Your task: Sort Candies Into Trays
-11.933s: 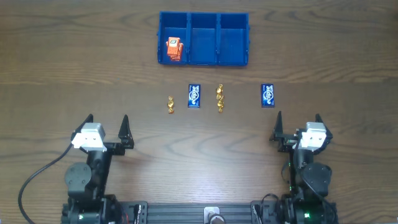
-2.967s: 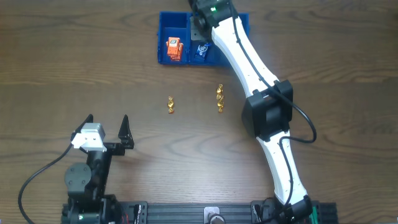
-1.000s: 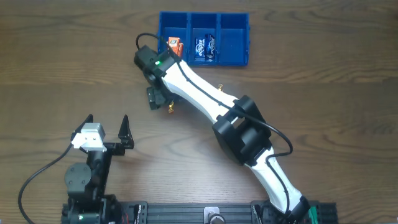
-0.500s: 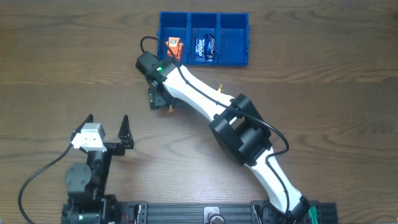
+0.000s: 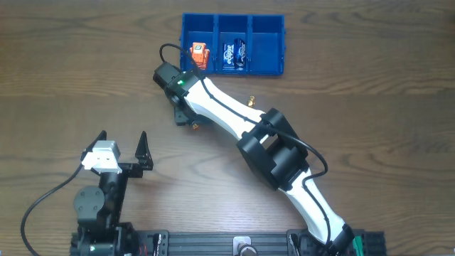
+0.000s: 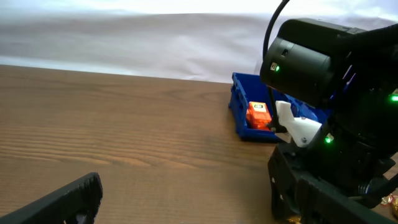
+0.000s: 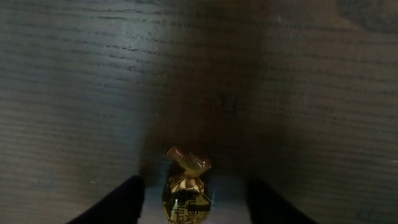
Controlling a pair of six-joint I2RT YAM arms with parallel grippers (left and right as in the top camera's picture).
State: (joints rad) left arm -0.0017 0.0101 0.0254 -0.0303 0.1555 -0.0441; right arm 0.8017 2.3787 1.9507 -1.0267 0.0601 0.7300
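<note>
A blue three-compartment tray (image 5: 267, 44) sits at the table's far side. An orange candy (image 5: 199, 55) lies in its left compartment and blue-wrapped candies (image 5: 233, 55) in the middle one. The right arm crosses to the left, and my right gripper (image 7: 196, 208) is open and low over a gold-wrapped candy (image 7: 185, 186) on the wood, one dark finger (image 7: 118, 202) on each side of it. From above, that gold candy (image 5: 193, 126) peeks out beside the right gripper (image 5: 186, 118). Another gold candy (image 5: 251, 99) shows by the arm. My left gripper (image 5: 122, 135) stands open near its base with nothing in it.
The left wrist view shows the tray (image 6: 239, 106) with the orange candy (image 6: 258, 115) and the right arm's wrist (image 6: 323, 162) close on one side. Bare wood lies to the left and right of the arm.
The right gripper has moved far to the left and come down around the left gold candy. Further back, the two blue candies went from the table into the middle compartment. The left arm stayed still.
</note>
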